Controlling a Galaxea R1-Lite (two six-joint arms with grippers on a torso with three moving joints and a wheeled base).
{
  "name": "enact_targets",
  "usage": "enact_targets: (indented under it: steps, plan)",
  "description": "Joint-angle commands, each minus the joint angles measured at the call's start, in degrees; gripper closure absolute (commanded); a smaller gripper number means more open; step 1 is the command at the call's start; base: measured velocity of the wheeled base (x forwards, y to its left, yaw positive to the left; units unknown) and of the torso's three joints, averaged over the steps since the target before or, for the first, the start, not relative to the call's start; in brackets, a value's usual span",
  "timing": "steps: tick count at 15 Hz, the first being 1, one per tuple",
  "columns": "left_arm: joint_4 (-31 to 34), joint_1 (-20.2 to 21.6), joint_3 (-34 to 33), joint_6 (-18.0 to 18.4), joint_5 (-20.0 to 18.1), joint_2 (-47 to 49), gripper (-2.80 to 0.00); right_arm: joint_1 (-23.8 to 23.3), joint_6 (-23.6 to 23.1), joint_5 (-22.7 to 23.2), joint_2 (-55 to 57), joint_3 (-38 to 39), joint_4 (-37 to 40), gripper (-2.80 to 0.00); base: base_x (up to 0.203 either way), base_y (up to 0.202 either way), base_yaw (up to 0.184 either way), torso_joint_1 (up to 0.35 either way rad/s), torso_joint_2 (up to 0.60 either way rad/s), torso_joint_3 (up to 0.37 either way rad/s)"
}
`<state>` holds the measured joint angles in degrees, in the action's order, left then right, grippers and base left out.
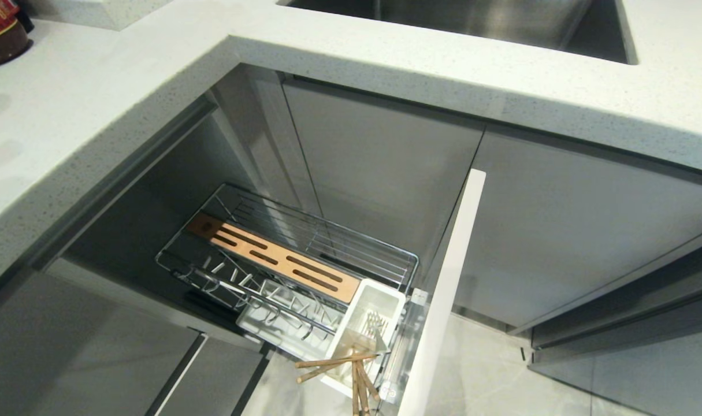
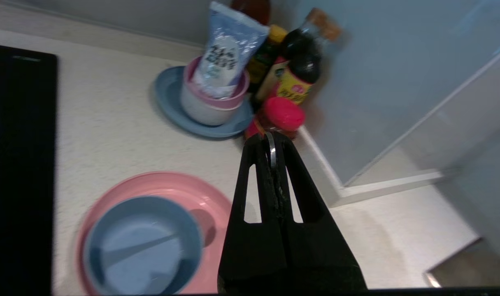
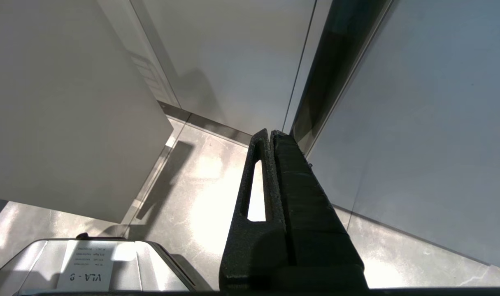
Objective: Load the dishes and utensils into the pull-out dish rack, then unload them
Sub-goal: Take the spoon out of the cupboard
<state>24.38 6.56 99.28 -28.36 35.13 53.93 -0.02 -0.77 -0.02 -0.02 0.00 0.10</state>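
Left gripper (image 2: 271, 142), spoon clamped, above counter edge (image 2: 315, 156)

The speckled white counter (image 1: 96, 115) is the anchor here. A steel sink (image 1: 472, 20) is sunk into its far edge, and a black cooktop (image 2: 15, 164) is set flat into it. Back in its corner there's a blue-grey plate (image 2: 171, 107) with stacked pink and beige bowls (image 2: 210, 109) holding a pale pouch (image 2: 225, 53), right beside some dark sauce bottles (image 2: 303, 61) and a red-capped jar (image 2: 282, 115).
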Motion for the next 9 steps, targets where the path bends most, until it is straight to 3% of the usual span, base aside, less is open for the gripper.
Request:
enact_targets:
  steps: [1,4,9]
  plan:
    - [-0.4,3.3,-4.4,-0.2,0.2,-2.4,0.00,0.0,0.0,0.0,0.0,0.0,0.0,0.00,0.000,0.000,0.000,0.000,0.00,0.000]
    - [-5.2,6.3,-13.1,-0.3,-0.6,-4.1,0.00,0.0,0.0,0.0,0.0,0.0,0.0,0.00,0.000,0.000,0.000,0.000,0.00,0.000]
    - [-25.3,11.2,-30.0,0.3,-0.9,-7.8,0.00,0.0,0.0,0.0,0.0,0.0,0.0,0.00,0.000,0.000,0.000,0.000,0.00,0.000]
